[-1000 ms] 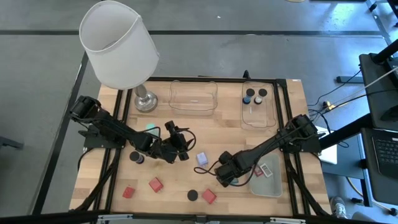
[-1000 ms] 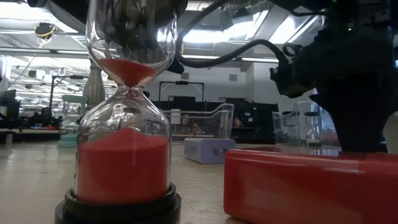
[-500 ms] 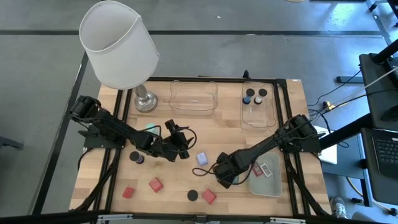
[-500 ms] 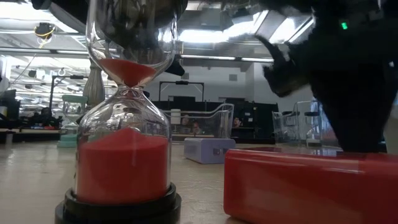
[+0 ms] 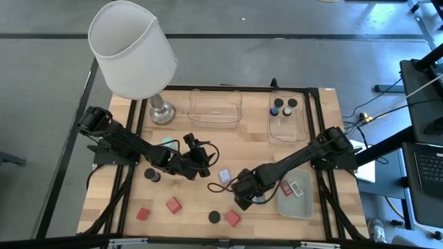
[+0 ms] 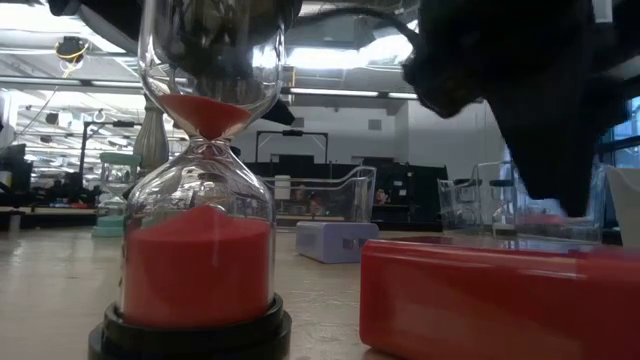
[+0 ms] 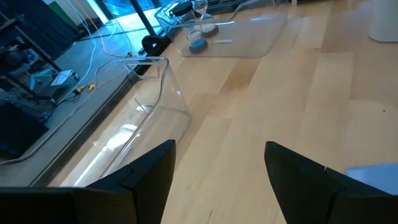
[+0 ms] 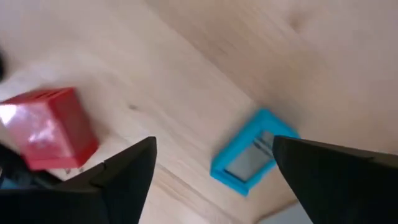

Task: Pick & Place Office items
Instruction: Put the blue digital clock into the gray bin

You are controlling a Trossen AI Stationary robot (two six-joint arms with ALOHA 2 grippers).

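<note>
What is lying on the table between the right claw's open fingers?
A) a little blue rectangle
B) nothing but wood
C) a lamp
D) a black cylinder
A: in the right wrist view, the little blue rectangle lies flat on the wood between the right claw's spread fingers, with a red block off to one side.

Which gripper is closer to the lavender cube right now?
Right. The right gripper sits just beside the lavender cube, toward the table's front; the left gripper hovers slightly farther off on its other side.
</note>
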